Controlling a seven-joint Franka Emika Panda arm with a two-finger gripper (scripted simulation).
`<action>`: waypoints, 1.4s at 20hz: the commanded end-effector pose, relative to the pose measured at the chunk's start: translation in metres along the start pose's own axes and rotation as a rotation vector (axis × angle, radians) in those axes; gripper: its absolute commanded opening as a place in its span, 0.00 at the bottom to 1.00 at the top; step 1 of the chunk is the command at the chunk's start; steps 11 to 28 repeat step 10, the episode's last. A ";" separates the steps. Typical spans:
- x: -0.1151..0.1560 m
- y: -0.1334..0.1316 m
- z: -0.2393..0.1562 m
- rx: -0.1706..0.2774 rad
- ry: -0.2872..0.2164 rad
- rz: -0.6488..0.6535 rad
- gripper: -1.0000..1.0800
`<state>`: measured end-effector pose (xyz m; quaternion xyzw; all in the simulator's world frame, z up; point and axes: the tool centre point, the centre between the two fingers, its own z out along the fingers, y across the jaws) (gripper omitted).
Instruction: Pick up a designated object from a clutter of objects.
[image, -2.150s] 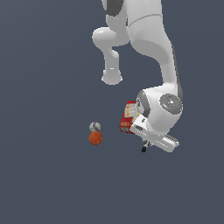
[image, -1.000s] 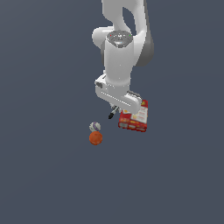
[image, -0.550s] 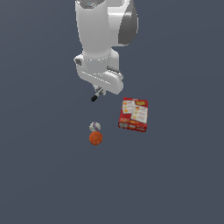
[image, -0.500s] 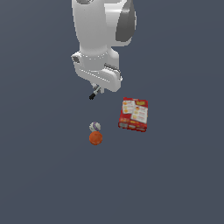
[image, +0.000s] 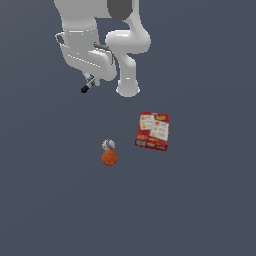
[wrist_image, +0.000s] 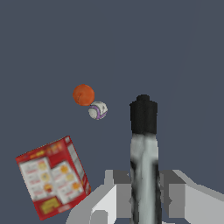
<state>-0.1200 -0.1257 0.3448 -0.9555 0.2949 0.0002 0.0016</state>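
Holding the marker (wrist_image: 143, 144) between my closed fingers (wrist_image: 117, 189), high above the red box (image: 153, 130) and orange ball (image: 109, 158).

We see flat, even simulator lighting in both views, moderately dim, over a uniform slate-grey floor (image: 210, 210) that carries no cast shadows and no glare. The white arm (image: 125, 45) is softly shaded, brighter on its upper surfaces. Both renders are coarse and slightly soft; print on the red box (image: 153, 130) is unreadable. In the wrist view the marker (wrist_image: 143, 148) looks blotchy up close.
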 end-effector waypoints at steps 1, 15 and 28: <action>0.001 0.014 -0.012 -0.001 0.000 -0.001 0.00; 0.005 0.034 -0.029 -0.003 0.001 -0.002 0.00; 0.005 0.034 -0.029 -0.003 0.001 -0.002 0.00</action>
